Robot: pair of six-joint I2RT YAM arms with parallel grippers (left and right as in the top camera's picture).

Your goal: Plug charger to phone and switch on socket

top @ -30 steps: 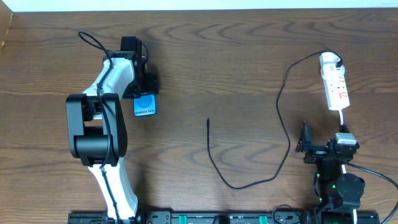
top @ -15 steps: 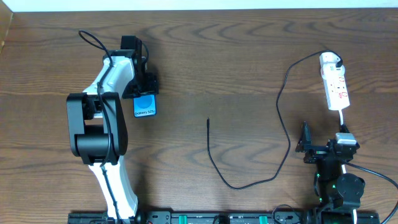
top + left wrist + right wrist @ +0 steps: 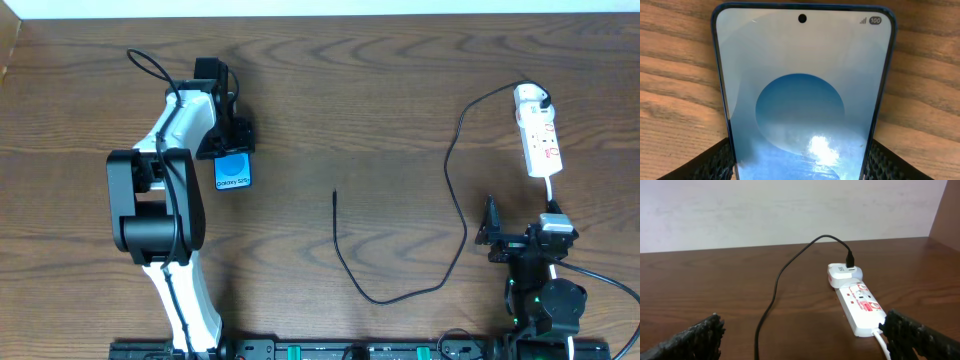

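Note:
The phone (image 3: 233,170) lies face up on the table at the left, showing its blue-circle wallpaper. It fills the left wrist view (image 3: 802,75). My left gripper (image 3: 232,150) is shut on its sides, one finger against each long edge (image 3: 800,162). The charger cable (image 3: 345,262) curves across the middle, and its plug tip (image 3: 334,194) lies free. Its white adapter (image 3: 530,97) sits in the socket (image 3: 541,140) at the far right, and both show in the right wrist view (image 3: 842,274) (image 3: 862,307). My right gripper (image 3: 522,235) is open and empty near the front right (image 3: 805,340).
The socket's white cord (image 3: 550,190) runs from the strip toward my right arm. The wooden table (image 3: 400,100) ends at a white wall along the far edge. A black frame rail (image 3: 330,350) runs along the front edge.
The phone has shifted very slightly toward the front in my left gripper. The right arm and the cable have not moved.

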